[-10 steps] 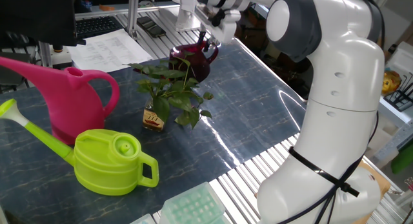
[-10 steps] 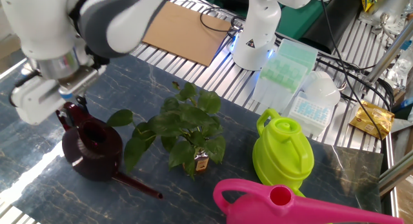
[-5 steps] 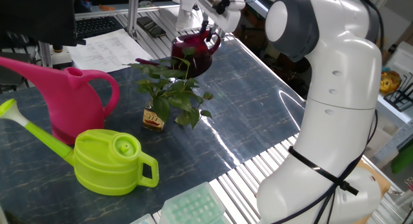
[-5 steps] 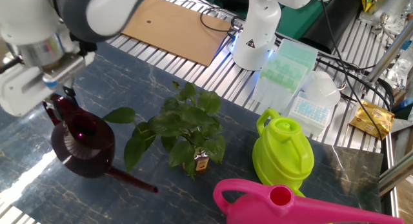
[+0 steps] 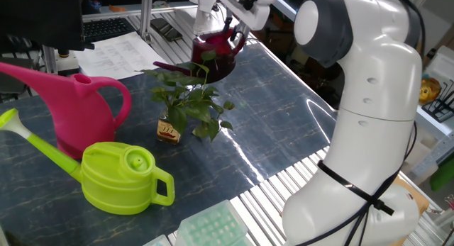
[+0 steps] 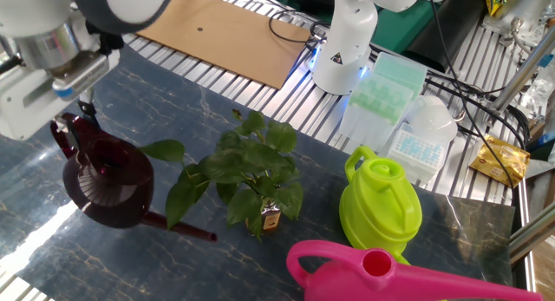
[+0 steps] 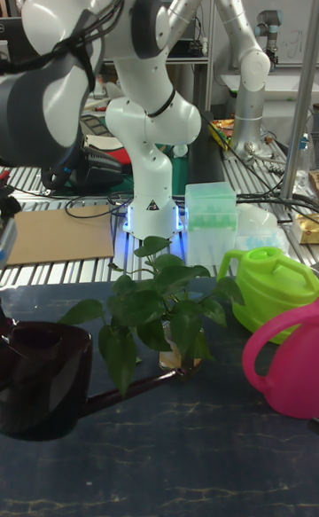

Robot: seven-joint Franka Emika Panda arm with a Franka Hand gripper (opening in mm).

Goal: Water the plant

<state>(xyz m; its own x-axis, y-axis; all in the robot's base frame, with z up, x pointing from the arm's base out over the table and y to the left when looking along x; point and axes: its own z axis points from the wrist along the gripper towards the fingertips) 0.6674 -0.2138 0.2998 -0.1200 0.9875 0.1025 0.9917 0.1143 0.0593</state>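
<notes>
Lifted off the table, the maroon watering can (image 6: 106,181), handle clenched in the hand (image 6: 80,119), points its spout at the upright plant (image 6: 251,175).

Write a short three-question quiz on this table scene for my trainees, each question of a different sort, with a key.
1. True or false: the gripper grips the handle of the dark red watering can.
2. Which can stands nearest the plant? A: the green watering can. B: the pink watering can. C: the dark red one.
3. Fill in: the dark red can's spout points toward the ____.

Key: 1 true. 2 C. 3 plant.
</notes>
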